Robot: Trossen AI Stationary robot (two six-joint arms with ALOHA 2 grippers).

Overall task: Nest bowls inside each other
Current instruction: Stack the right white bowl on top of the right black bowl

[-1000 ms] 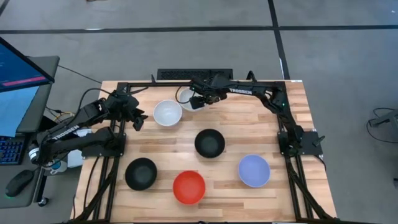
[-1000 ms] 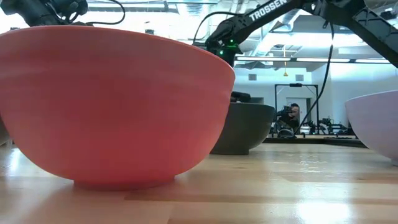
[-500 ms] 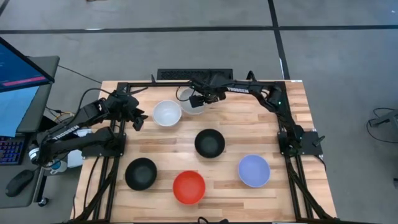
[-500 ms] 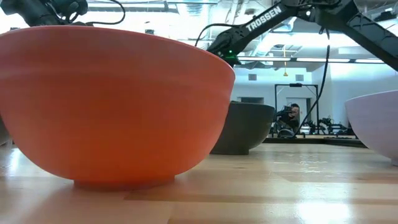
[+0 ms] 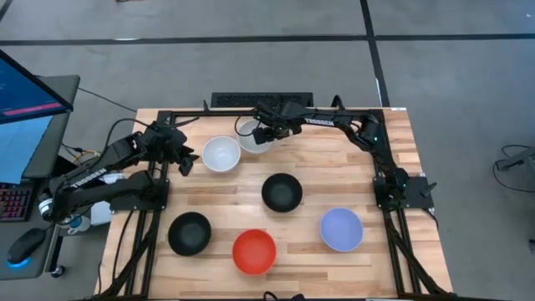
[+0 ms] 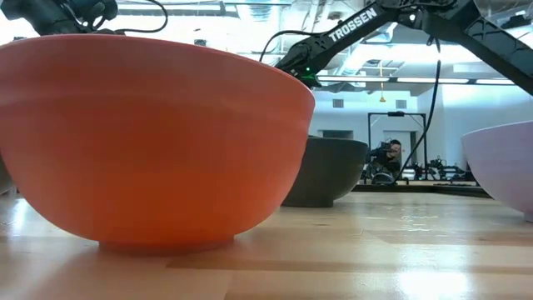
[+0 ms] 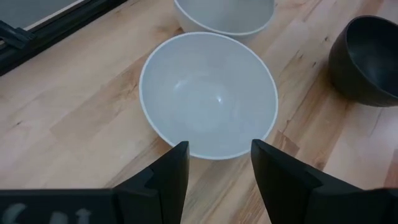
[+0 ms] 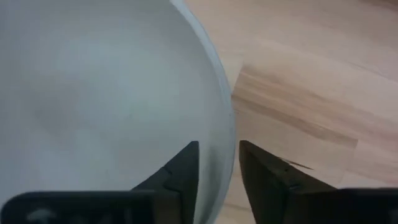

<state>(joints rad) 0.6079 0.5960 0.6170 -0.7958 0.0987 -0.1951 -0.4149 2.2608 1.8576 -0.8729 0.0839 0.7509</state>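
Six bowls rest by their bases on the wooden table. Two white ones sit side by side near the far edge: one (image 5: 221,154) (image 7: 208,93) just ahead of my open left gripper (image 5: 187,159) (image 7: 219,163), the other (image 5: 251,136) (image 8: 106,93) under my right gripper (image 5: 267,132) (image 8: 217,168), which is closing on its rim. Toward the near edge lie two black bowls (image 5: 282,192) (image 5: 190,232), a red bowl (image 5: 253,251) (image 6: 158,142) and a pale lavender bowl (image 5: 341,229) (image 6: 504,167). My right gripper is closing on the far white bowl's rim (image 8: 225,134), one finger inside the bowl (image 8: 183,168) and one outside (image 8: 264,174). The fingers come from above, pointing down. Whether the bowl is lifted off the table I cannot tell.
A black frame (image 5: 167,114) runs along the table's far and side edges. A dark keyboard-like bar (image 5: 261,99) lies beyond the far edge, a monitor (image 5: 29,92) off the left side. Bare wood (image 5: 351,163) lies on the right half. A person (image 6: 390,158) sits far back in the room.
My right arm has come down toward the far white bowl and settled over its rim; over the last half second it has kept nearly still. My left gripper has not moved.
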